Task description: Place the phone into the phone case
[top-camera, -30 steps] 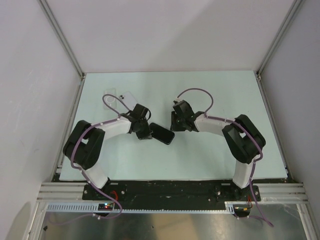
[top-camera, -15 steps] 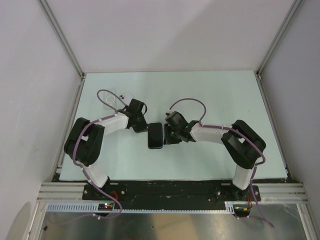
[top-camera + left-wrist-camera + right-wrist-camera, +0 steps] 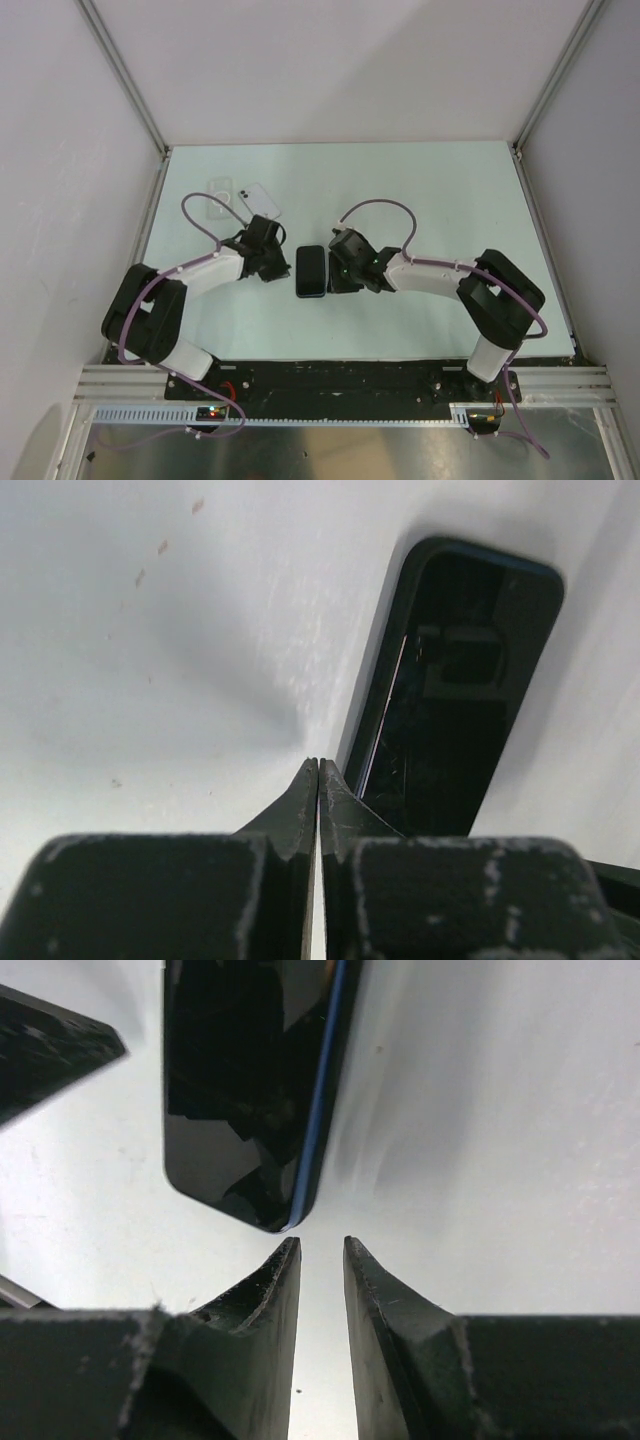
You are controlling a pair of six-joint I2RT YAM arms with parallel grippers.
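Note:
A black phone lies flat, screen up, on the pale table between my two grippers. My left gripper is shut and empty, its tips at the phone's left edge; in the left wrist view the gripper points along the phone's side. My right gripper is at the phone's right side, narrowly open and empty; in the right wrist view the gripper sits just short of the phone's corner. A clear phone case lies flat at the back left.
A white phone-shaped piece lies beside the clear case. White walls and metal rails enclose the table on three sides. A dark finger of the other gripper shows at the upper left of the right wrist view.
The phone turned from slanted to lengthwise, then stayed put. The left arm drew back and lower, uncovering the white piece. The right gripper moved up against the phone's right side.

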